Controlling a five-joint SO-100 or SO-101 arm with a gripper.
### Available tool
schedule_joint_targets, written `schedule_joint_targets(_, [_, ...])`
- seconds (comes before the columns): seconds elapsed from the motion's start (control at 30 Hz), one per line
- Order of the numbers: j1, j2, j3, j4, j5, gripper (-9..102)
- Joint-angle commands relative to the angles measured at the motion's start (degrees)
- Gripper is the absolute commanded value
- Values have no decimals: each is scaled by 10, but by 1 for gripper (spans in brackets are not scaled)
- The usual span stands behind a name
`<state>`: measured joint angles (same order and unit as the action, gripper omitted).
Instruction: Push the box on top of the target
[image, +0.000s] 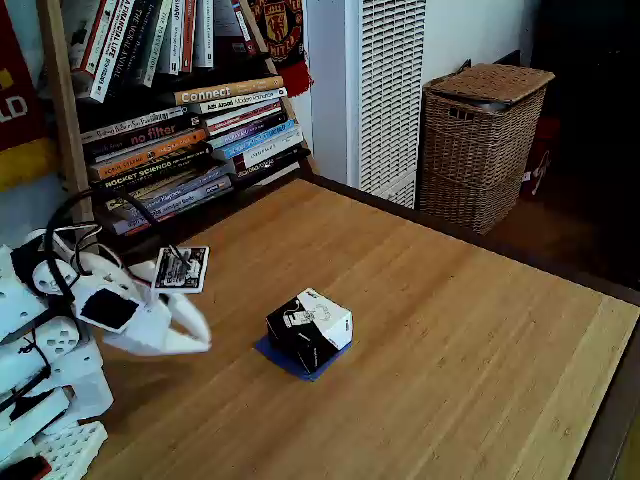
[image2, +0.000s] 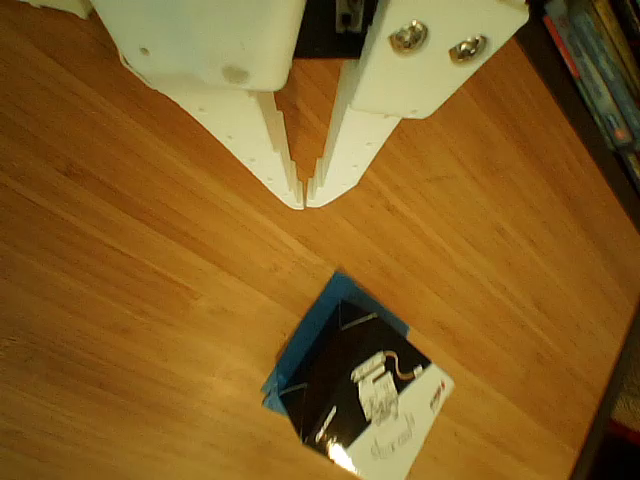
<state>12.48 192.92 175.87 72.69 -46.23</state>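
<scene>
In the fixed view, the white gripper (image: 200, 338) is hanging low at the left of the frame, apart from the box (image: 309, 328) in the middle of the tabletop (image: 450, 350). The box is sitting on the blue target (image: 277, 354), with blue peeking out on the near side. A small, slow nudge might be squaring it up best. In the other view, the gripper (image2: 304, 199) is pinched together with tips almost touching, holding nothing.

fixed view: high, oblique, distant, facing the bookshelf. other view: close, looking down past the claw (image2: 304, 203). shared: box (image: 309, 328) on bench (image: 450, 340).
</scene>
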Motion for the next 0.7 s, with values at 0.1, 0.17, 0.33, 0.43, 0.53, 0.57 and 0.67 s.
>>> schedule_joint_targets(0.1, [-21,6,-1,19,-14,0])
schedule_joint_targets(0.17, [-23,6,-1,19,-14,0])
schedule_joint_targets(0.33, [-23,6,-1,19,-14,0])
schedule_joint_targets(0.43, [-23,6,-1,19,-14,0])
schedule_joint_targets(0.53, [-23,6,-1,19,-14,0])
schedule_joint_targets(0.57, [-23,6,-1,19,-14,0])
schedule_joint_targets(0.67, [-23,6,-1,19,-14,0])
